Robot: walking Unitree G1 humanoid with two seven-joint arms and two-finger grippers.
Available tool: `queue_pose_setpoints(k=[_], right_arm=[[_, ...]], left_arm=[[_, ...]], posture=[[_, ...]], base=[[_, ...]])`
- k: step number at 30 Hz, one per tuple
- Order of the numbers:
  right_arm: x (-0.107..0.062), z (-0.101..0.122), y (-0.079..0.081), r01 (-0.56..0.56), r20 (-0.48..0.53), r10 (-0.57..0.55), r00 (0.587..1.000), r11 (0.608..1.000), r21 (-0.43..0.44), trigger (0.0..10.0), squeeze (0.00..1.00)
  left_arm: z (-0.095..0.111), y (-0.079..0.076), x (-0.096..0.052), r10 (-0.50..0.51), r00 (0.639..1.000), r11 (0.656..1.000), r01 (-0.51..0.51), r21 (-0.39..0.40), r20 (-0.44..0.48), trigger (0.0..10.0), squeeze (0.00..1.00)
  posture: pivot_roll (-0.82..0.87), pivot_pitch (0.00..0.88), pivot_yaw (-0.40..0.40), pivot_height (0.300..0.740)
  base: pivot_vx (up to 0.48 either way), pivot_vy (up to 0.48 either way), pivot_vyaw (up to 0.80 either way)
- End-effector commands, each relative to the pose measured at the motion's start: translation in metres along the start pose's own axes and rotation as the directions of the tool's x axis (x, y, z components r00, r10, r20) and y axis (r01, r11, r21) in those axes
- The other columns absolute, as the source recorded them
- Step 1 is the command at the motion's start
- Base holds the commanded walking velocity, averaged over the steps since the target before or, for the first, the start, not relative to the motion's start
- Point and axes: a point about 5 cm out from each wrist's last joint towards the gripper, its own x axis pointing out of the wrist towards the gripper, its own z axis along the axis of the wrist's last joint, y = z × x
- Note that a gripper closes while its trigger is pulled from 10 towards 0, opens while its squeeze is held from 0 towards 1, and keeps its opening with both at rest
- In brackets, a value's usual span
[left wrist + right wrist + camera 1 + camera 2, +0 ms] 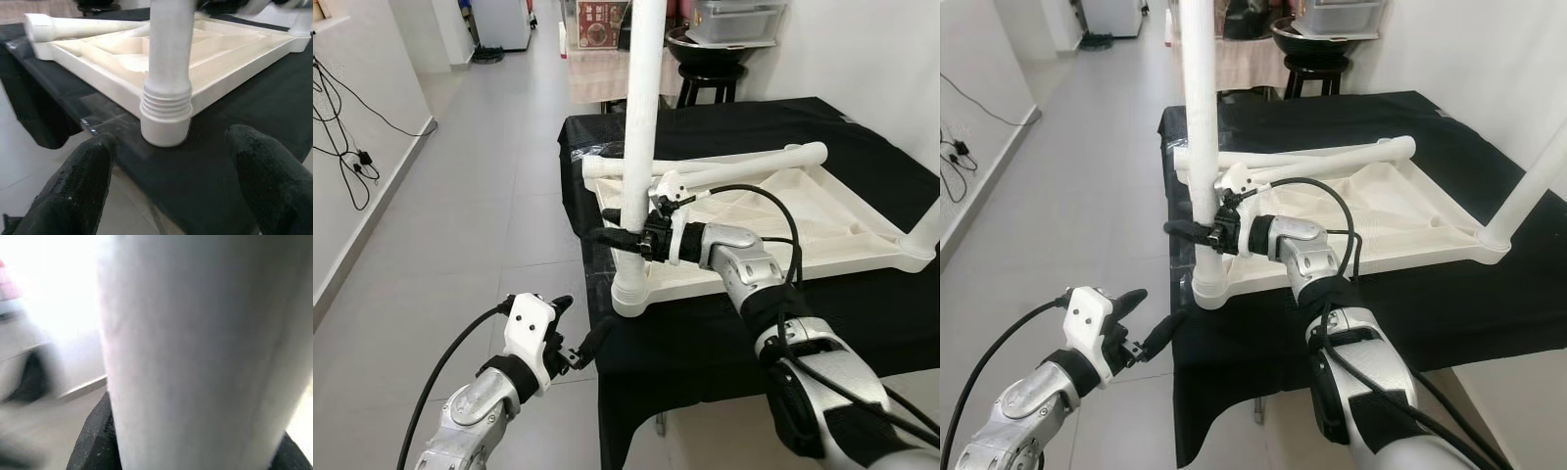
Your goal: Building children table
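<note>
A white plastic table top (822, 220) lies upside down on a black-covered table (862, 137). One white leg (641, 117) stands upright in the near left corner socket (631, 294). My right gripper (619, 238) is shut on this leg just above the socket. Another leg (724, 162) lies flat across the far side of the top. A further leg (1528, 191) stands at the right corner. My left gripper (576, 338) hangs open over the floor, left of the table edge and below the socket, touching nothing.
Grey tiled floor (480, 225) stretches to the left and far down a corridor. Cables (347, 147) hang on the left wall. A black stool (710, 83) with a bowl and container stands behind the table.
</note>
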Motion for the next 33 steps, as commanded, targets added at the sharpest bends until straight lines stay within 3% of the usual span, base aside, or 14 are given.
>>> queue_pose_setpoints(k=[1,4,7,11,12,13,14,16,17,24,25,26,27,33], right_arm=[[-0.02,-0.034,-0.008,0.409,-0.132,-0.404,0.905,0.912,0.016,0.0,0.0],[-0.031,-0.049,0.01,0.506,-0.168,-0.493,0.854,0.862,0.044,0.0,0.0],[-0.015,-0.058,0.044,0.421,-0.118,-0.421,0.899,0.907,-0.021,0.0,0.0],[-0.006,-0.055,0.046,0.393,-0.097,-0.395,0.914,0.919,-0.037,0.0,0.0],[-0.003,-0.055,0.042,0.395,-0.104,-0.396,0.912,0.918,-0.032,1.6,0.0],[-0.002,-0.055,0.04,0.404,-0.111,-0.404,0.908,0.914,-0.029,1.6,0.0],[0.001,-0.052,0.039,0.379,-0.103,-0.379,0.92,0.925,-0.017,10.0,0.0],[0.002,-0.049,0.04,0.375,-0.1,-0.374,0.922,0.927,-0.011,10.0,0.0],[0.004,-0.045,0.043,0.313,-0.095,-0.311,0.946,0.95,0.003,10.0,1.0],[0.008,-0.018,0.042,0.01,0.014,-0.011,1.0,0.998,0.066,10.0,1.0],[0.007,-0.004,0.034,-0.15,0.026,0.152,0.988,0.987,-0.064,10.0,0.95],[0.007,-0.004,0.034,-0.15,0.026,0.152,0.988,0.987,-0.064,10.0,0.95],[0.007,0.005,0.028,-0.298,-0.001,0.299,0.954,0.952,-0.071,10.0,0.0],[0.006,0.012,0.024,-0.471,-0.087,0.464,0.882,0.877,-0.096,10.0,0.0]], left_arm=[[-0.002,0.004,-0.002,0.002,1.0,1.0,-0.002,0.015,-0.019,10.0,0.0],[-0.002,0.005,-0.002,0.002,1.0,1.0,-0.002,0.016,-0.019,10.0,0.0],[-0.002,0.008,0.003,0.007,1.0,1.0,-0.006,0.028,-0.025,10.0,0.0],[-0.003,0.009,0.005,0.011,1.0,0.999,-0.01,0.036,-0.029,10.0,0.0],[-0.003,0.01,0.006,0.014,0.999,0.999,-0.012,0.038,-0.032,10.0,0.0],[-0.004,0.01,0.007,0.015,0.999,0.999,-0.014,0.04,-0.033,10.0,0.0],[-0.004,0.011,0.008,0.022,0.999,0.999,-0.021,0.04,-0.034,10.0,0.0],[-0.004,0.012,0.008,0.027,0.999,0.999,-0.025,0.039,-0.035,10.0,0.0],[-0.005,0.013,0.008,0.033,0.999,0.999,-0.032,0.039,-0.035,10.0,0.0],[-0.008,0.014,0.011,0.023,0.999,0.999,-0.021,0.037,-0.049,10.0,0.0],[-0.009,0.013,0.013,0.012,0.998,0.999,-0.01,0.031,-0.057,10.0,0.0],[-0.009,0.013,0.013,0.012,0.998,0.999,-0.01,0.031,-0.057,10.0,0.0],[-0.01,0.013,0.014,0.006,0.998,1.0,-0.004,0.031,-0.062,10.0,0.0],[-0.012,0.012,0.014,0.016,0.998,0.999,-0.014,0.033,-0.063,10.0,0.0]], posture=[[0.04,0.042,-0.031,0.74],[0.04,0.042,-0.031,0.74],[0.03,0.026,-0.019,0.74],[0.03,0.026,-0.019,0.74],[0.04,0.01,-0.024,0.74],[0.04,0.01,-0.026,0.74],[0.04,0.007,-0.027,0.74],[0.04,0.007,-0.027,0.74],[0.04,0.004,-0.025,0.74],[0.04,0.0,-0.028,0.74],[0.04,0.0,-0.03,0.74],[0.04,0.0,-0.03,0.74],[0.05,0.0,-0.033,0.74],[0.06,0.0,-0.039,0.74]], base=[[0.0,0.0,0.0],[0.0,0.0,0.0],[0.0,0.0,0.0],[0.0,0.0,0.0],[0.0,0.0,0.0],[0.0,0.0,0.0],[0.0,0.0,0.0],[0.0,0.0,0.0],[0.0,0.0,0.0],[0.0,0.0,0.0],[0.0,0.0,0.0],[0.0,0.0,0.0],[0.0,0.0,0.0],[0.0,0.0,0.0]])
